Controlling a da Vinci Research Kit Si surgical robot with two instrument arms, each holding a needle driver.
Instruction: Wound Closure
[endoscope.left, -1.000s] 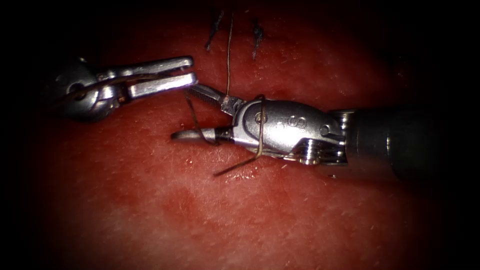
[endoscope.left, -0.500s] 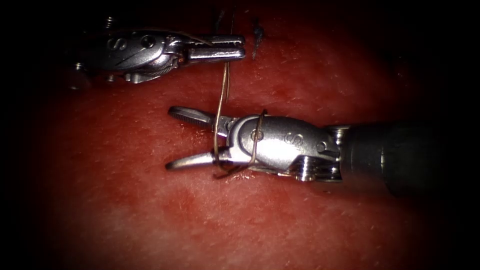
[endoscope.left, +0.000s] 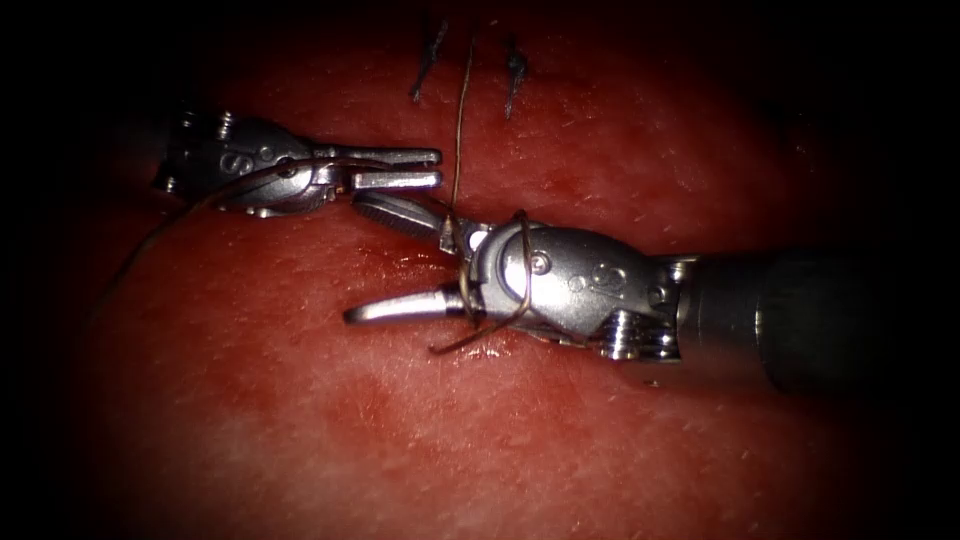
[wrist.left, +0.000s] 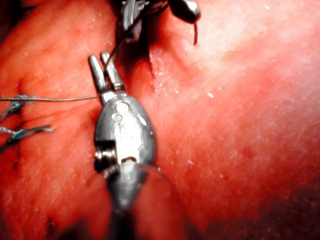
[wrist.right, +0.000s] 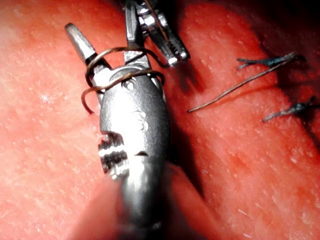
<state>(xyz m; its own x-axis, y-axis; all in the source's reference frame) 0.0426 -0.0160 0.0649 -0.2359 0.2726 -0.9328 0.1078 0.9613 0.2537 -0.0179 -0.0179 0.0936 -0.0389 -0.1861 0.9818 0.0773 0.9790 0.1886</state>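
Note:
My right tool (endoscope.left: 350, 258) lies across the red tissue (endoscope.left: 300, 420) with its jaws open and nothing between them. Brown thread (endoscope.left: 459, 120) comes down from the stitched cut and winds in loops (endoscope.left: 500, 290) around the base of its jaws and its wrist. The same loops (wrist.right: 120, 75) circle my right tool (wrist.right: 100, 20) in its wrist view. My left tool (endoscope.left: 438, 168) sits just above the right tool's upper jaw, shut on the thread, which trails back over its body (endoscope.left: 200, 205) to the left. The left wrist view has my left tool (wrist.left: 100, 57) with thread (wrist.left: 50, 99) beside it.
Two dark cut ends of thread (endoscope.left: 430, 60) (endoscope.left: 515, 75) stand at earlier stitches on either side of the thread line. These cut ends (wrist.right: 265, 61) also lie beyond the tools. A short free thread end (endoscope.left: 460, 340) sticks out below the right tool's wrist.
My left tool rose to the thread above the right tool, then came back down and left with thread trailing over its body. The loops now sit closer around the right tool's jaw base.

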